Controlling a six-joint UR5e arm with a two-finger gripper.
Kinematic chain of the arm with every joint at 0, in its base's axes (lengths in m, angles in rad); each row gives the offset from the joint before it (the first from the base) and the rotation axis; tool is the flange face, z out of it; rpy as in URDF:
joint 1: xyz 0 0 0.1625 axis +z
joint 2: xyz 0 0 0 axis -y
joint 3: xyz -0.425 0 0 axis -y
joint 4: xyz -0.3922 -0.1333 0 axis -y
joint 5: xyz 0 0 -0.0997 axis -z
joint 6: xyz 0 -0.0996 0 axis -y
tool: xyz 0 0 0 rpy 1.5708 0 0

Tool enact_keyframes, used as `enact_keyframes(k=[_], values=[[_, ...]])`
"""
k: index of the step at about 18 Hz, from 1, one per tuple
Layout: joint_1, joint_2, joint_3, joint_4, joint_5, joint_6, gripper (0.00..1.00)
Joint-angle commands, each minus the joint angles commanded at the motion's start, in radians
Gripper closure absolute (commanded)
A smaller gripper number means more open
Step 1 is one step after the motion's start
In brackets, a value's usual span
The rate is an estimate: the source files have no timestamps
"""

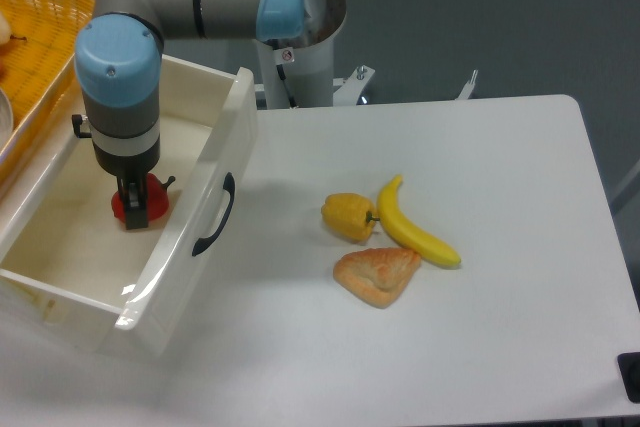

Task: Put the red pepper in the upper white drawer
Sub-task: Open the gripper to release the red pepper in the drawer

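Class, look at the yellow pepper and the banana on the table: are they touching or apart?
Touching. The fixed camera shows the yellow pepper's stem end meeting the banana, no table visible between them.

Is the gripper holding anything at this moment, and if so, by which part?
The gripper is opening just over the small glossy red pepper, no longer holding it, inside the large white drawer. Whether the pepper already rests on the drawer floor cannot be told.

White table (500, 347) with drawer (190, 277), yellow pepper (347, 215), banana (415, 230), pastry (378, 275).

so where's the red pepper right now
At the camera view's left, the red pepper is inside the upper white drawer, under the gripper.
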Motion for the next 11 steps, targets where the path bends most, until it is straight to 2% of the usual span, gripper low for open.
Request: enact_keyframes(k=[6, 11], values=[[0.034, 0.044, 0.0, 0.019, -0.018, -0.009, 0.09], [0.072, 0.071, 0.003, 0.04, -0.073, -0.087, 0.09]])
